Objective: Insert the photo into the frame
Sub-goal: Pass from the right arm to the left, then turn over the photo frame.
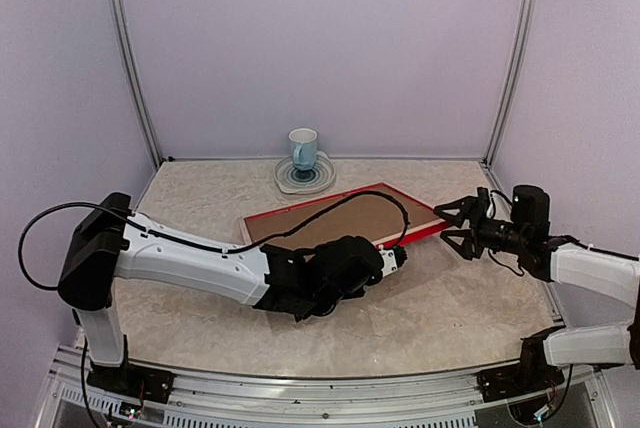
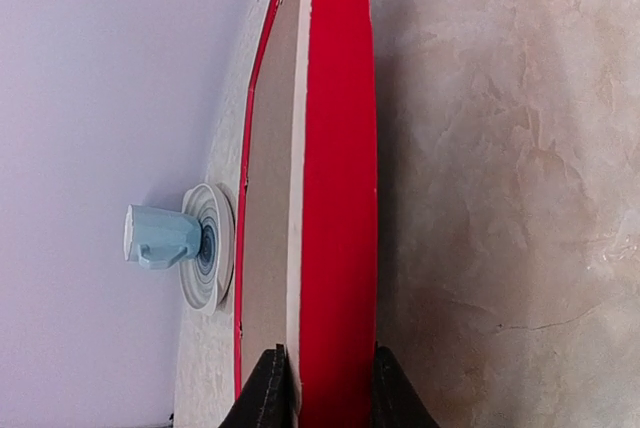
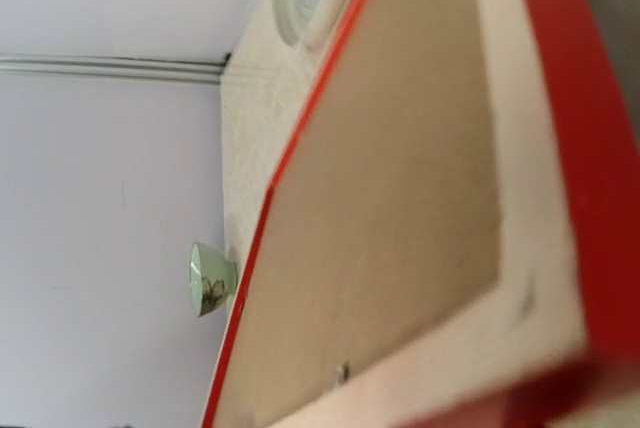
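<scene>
Frame (image 1: 420,234) lay back-up on table (image 1: 450,298), brown board (image 1: 335,220) showing; photo not visible. Left gripper (image 1: 398,258) pinched its near red edge; right gripper (image 1: 450,225) spread beside the corner. Likely stiff, light, best gripped by edges.

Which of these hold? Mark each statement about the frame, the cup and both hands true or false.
1. The left hand grips the frame by its red edge. True.
2. The right hand is shut on the frame. False: it is open, beside the frame's corner and holding nothing.
3. The blue cup stands on a saucer at the back of the table. True.
4. A photo lies face up on the frame. False: no photo shows; a brown board faces up.
</scene>
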Motion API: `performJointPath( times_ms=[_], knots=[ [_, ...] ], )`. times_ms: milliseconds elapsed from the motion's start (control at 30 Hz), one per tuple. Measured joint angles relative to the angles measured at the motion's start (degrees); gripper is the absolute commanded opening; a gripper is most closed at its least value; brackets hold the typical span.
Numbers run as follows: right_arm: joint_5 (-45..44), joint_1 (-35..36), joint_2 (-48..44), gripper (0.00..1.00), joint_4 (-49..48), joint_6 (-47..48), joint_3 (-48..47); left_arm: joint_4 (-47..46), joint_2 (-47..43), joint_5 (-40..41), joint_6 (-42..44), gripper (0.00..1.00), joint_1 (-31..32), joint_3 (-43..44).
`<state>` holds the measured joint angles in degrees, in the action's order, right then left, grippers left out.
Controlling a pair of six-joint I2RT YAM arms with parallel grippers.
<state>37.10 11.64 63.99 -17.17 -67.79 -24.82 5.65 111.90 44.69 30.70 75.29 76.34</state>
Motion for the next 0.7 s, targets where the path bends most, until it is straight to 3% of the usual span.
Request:
performJointPath(
  times_ms=[167,700],
  knots=[
    [-3.3,0.0,-5.7,0.96,6.2,5.5,-3.2,4.0,-1.6,-1.8,-1.9,0.07,-1.0,5.1],
    [-14.2,0.0,-13.3,0.99,20.9,14.3,-5.7,17.2,-1.9,-2.5,-11.0,0.07,-4.0,23.8]
  ],
)
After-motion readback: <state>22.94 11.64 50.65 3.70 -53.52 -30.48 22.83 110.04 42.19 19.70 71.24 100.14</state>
